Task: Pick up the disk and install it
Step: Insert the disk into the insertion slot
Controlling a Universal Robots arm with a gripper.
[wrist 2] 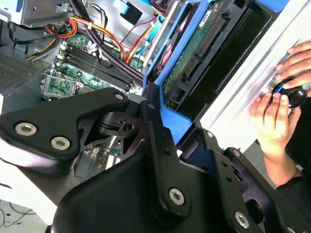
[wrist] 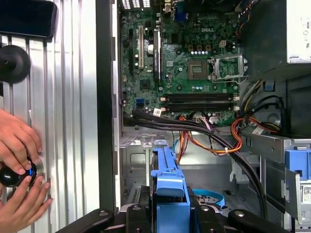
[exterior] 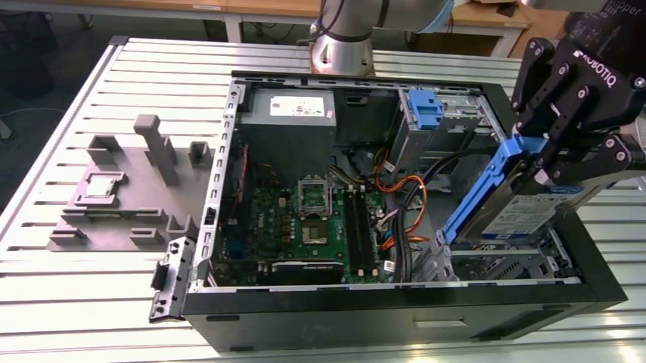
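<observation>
The gripper (exterior: 550, 155) has its jaws clamped on the blue rail of the disk (exterior: 520, 215). It holds the disk tilted at the exterior view's right, lower end reaching into the open computer case (exterior: 404, 296) on the tabletop (exterior: 91, 287). A person's hands (wrist: 19, 143) rest beside the case.

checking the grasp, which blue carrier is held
the one round the disk, tilted over the case in the shut jaws; the other blue caddy sits near the power supply

The disk (exterior: 533, 213), silver with a blue-and-white label and blue carrier rails, is clamped in the gripper (exterior: 550, 155), steeply tilted over the open computer case (exterior: 404, 293) at the exterior view's right.
</observation>
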